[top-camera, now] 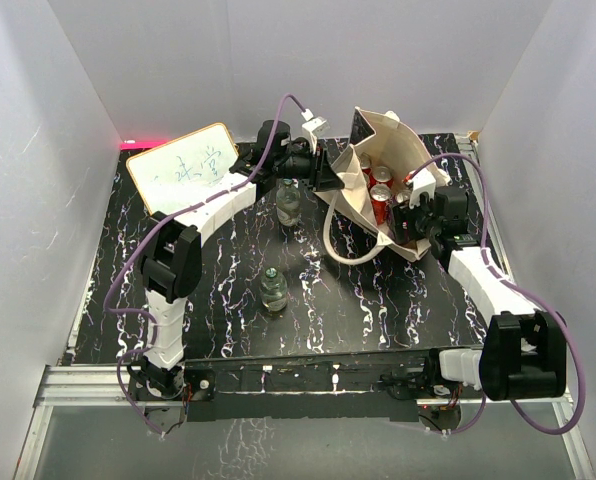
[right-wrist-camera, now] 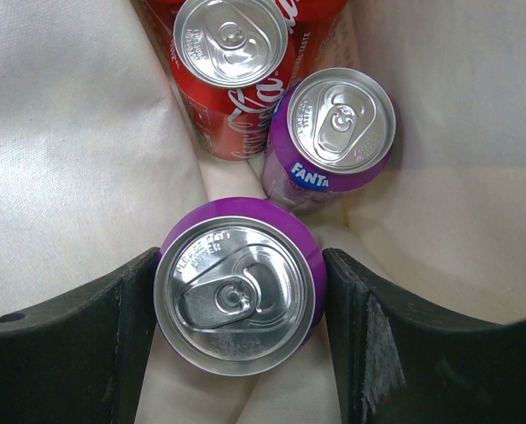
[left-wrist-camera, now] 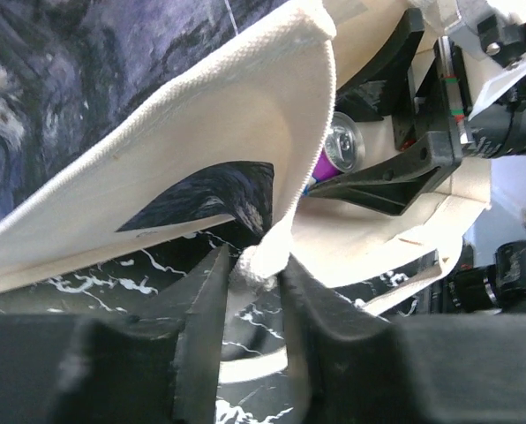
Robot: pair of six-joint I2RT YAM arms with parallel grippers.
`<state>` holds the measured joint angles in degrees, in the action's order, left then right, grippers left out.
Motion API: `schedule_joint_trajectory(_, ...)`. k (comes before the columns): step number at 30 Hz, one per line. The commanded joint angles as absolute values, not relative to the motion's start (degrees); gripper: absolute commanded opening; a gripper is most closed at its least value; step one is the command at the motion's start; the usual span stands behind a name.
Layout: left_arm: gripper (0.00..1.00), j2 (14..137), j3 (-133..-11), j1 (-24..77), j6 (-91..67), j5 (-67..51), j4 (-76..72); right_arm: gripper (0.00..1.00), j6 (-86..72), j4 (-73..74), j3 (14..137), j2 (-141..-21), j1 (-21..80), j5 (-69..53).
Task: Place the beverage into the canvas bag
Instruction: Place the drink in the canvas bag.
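The beige canvas bag (top-camera: 398,140) stands open at the back right. My left gripper (top-camera: 328,172) is shut on a bunched fold of the bag's rim (left-wrist-camera: 261,263) and holds the mouth open. My right gripper (top-camera: 405,212) reaches down inside the bag, and its jaws (right-wrist-camera: 241,256) close on an upright purple can (right-wrist-camera: 235,291) held above the bag's bottom. Behind it stand a purple Fanta can (right-wrist-camera: 334,132) and a red Coca-Cola can (right-wrist-camera: 232,53). Red cans (top-camera: 382,192) show inside the bag from above. A can top (left-wrist-camera: 342,146) shows in the left wrist view.
Two clear bottles stand on the black marbled table, one (top-camera: 289,203) just left of the bag and one (top-camera: 272,291) near the middle. A whiteboard (top-camera: 183,165) leans at the back left. The bag's loop handle (top-camera: 330,235) hangs over the table. White walls enclose the sides.
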<state>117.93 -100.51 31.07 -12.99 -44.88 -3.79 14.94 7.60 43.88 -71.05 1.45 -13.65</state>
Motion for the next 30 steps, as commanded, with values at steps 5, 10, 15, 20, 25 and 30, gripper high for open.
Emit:
schedule_joint_trajectory(5,0.6,112.54,-104.06,30.26,-5.66,-45.17,4.34,0.08,10.95,11.36,51.45,-74.85,0.95,-19.43)
schedule_joint_trajectory(10,0.75,109.24,-105.27,30.34,1.89,-45.42,8.83,0.08,10.56,12.12,53.55,-76.26,0.97,-21.38)
schedule_joint_trajectory(15,0.85,104.14,-101.44,30.29,9.3,-43.36,11.63,0.08,10.07,11.11,54.18,-76.55,0.97,-22.28)
schedule_joint_trajectory(20,0.84,99.59,-98.35,30.57,14.01,-45.83,13.48,0.08,10.5,7.98,53.51,-75.97,0.92,-21.11)
schedule_joint_trajectory(25,0.81,104.42,-108.38,31.57,26.7,-51.54,29.01,0.08,10.67,5.63,53.36,-76.07,0.97,-19.69)
schedule_joint_trajectory(30,0.82,111.31,-119.41,34.38,43.47,-51.91,42.26,0.08,10.48,7.37,52.91,-74.76,0.97,-19.65)
